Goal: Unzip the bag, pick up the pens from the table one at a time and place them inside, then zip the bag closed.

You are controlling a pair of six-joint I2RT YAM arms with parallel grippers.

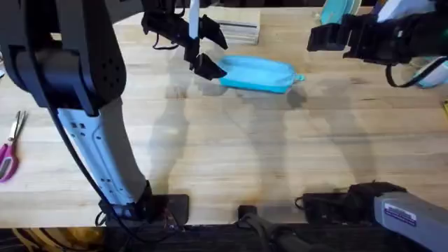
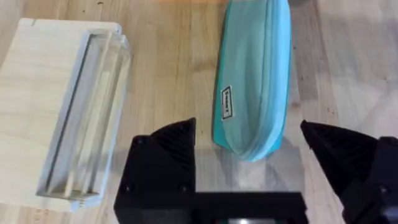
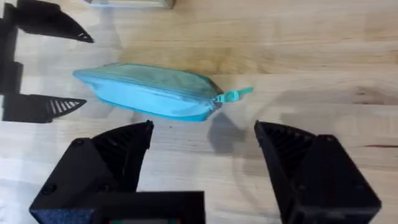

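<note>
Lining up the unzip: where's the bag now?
In the overhead view the bag lies on the far middle of the table, the left gripper at its end, the white box beyond.

A turquoise bag [image 1: 255,73] lies on the pale wooden table [image 1: 280,154], between black grippers, with pink-handled scissors [image 1: 10,150] far off at the left edge.

Wooden table [image 1: 231,154]: bag [image 1: 257,73], white box [image 1: 234,26], scissors [image 1: 10,150].

Bright, even light; soft arm shadows cross the table [image 1: 231,147].
</note>
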